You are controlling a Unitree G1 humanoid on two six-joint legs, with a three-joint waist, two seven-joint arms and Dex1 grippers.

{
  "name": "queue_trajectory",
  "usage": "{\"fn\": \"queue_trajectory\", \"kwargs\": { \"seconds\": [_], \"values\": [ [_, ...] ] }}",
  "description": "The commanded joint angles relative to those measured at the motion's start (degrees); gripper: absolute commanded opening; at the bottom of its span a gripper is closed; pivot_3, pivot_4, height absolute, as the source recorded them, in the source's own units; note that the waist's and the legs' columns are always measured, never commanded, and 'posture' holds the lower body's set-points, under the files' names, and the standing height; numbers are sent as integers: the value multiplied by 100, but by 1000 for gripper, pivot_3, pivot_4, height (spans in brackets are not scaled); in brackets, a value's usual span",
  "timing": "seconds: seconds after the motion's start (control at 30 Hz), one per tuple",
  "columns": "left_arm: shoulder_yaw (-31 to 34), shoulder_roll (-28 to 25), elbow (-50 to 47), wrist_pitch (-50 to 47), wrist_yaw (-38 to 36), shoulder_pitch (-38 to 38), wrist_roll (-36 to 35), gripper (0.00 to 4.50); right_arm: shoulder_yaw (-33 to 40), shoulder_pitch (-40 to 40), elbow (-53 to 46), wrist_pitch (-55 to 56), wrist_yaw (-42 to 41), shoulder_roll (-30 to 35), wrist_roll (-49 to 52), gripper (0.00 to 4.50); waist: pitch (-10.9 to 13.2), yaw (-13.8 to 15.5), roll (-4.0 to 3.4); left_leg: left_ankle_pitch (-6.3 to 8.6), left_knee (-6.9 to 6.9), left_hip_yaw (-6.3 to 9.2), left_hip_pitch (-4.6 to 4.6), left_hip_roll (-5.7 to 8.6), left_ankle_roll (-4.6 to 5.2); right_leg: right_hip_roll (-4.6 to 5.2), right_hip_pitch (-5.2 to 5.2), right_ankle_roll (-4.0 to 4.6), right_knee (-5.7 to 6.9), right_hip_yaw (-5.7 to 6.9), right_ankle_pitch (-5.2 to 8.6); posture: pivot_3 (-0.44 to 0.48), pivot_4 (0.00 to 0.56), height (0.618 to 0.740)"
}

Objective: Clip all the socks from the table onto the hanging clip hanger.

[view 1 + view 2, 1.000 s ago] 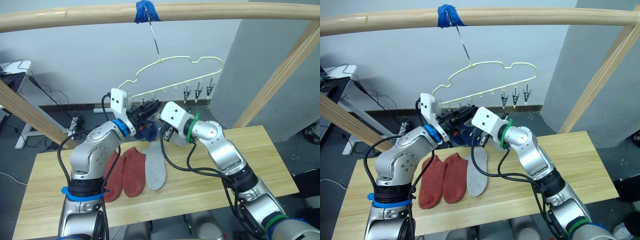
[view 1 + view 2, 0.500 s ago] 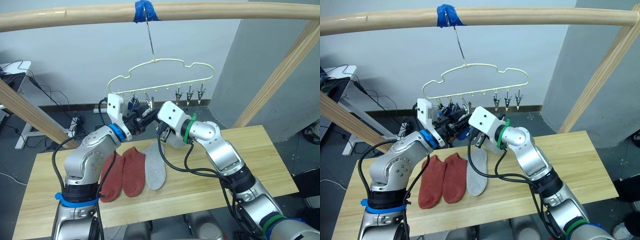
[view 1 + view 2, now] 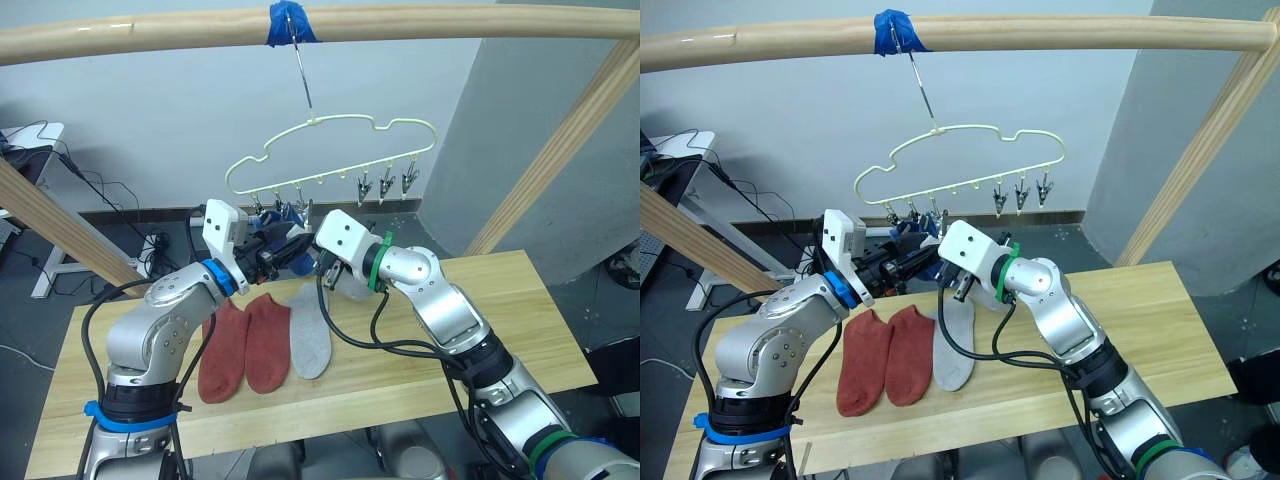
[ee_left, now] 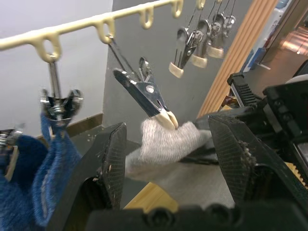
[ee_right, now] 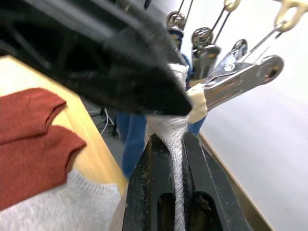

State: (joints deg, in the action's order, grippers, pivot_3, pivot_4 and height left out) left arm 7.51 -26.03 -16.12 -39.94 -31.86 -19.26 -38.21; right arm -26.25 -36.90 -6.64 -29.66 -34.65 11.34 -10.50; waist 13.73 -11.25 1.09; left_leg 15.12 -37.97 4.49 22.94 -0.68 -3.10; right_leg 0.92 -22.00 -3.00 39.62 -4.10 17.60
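Under the clip hanger (image 3: 330, 150), right gripper (image 5: 174, 144) pinching grey sock (image 4: 166, 144) at clip (image 4: 144, 91), left gripper (image 4: 166, 159) spread.

I'm seeing shiny bare metal on the clips (image 4: 144, 91), with matt cream tips, hanging from a smooth pale yellow clip hanger (image 3: 330, 150). The grey sock (image 4: 166, 144) is looking soft and fuzzy-knit, the rust-red socks (image 3: 245, 345) matt cloth, the table (image 3: 480, 330) light grained wood.
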Motion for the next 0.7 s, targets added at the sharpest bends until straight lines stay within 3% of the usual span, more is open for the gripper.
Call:
{"fn": "queue_trajectory", "kwargs": {
  "seconds": [0.03, 0.27, 0.53, 0.7],
  "values": [
    [92, 16, -189, -7, 41, -114, -102, 2960, -200, 25, -83, 290, -54, 177, -206, 0, 0, 0, 0, 0, 0, -1, 0, 0, 0, 0, 0, 0, 0, 0, 0, -244, 197, 740],
    [-6, -41, -262, 41, -49, -75, -30, 2960, -302, 164, -167, 351, -395, 605, -261, 0, -1, 5, 1, 0, 0, -2, 0, 0, 0, 0, -1, 0, 0, 0, 0, -241, 201, 740],
    [-199, -230, -339, 355, -323, 109, 254, 2960, -54, 1005, -945, -327, -1264, 1520, 192, 0, 0, 28, 1, 0, 2, -3, 2, 3, 1, 0, 3, 0, -12, 0, 0, -241, 209, 740],
    [-251, -197, -353, 413, -328, 131, 296, 2960, 37, 1197, -922, -640, -1194, 1514, 293, 0, -1, -2, 2, 0, 0, -8, -6, -1, 1, -3, 2, 0, 3, -6, 0, -243, 211, 740]
  ]
}}
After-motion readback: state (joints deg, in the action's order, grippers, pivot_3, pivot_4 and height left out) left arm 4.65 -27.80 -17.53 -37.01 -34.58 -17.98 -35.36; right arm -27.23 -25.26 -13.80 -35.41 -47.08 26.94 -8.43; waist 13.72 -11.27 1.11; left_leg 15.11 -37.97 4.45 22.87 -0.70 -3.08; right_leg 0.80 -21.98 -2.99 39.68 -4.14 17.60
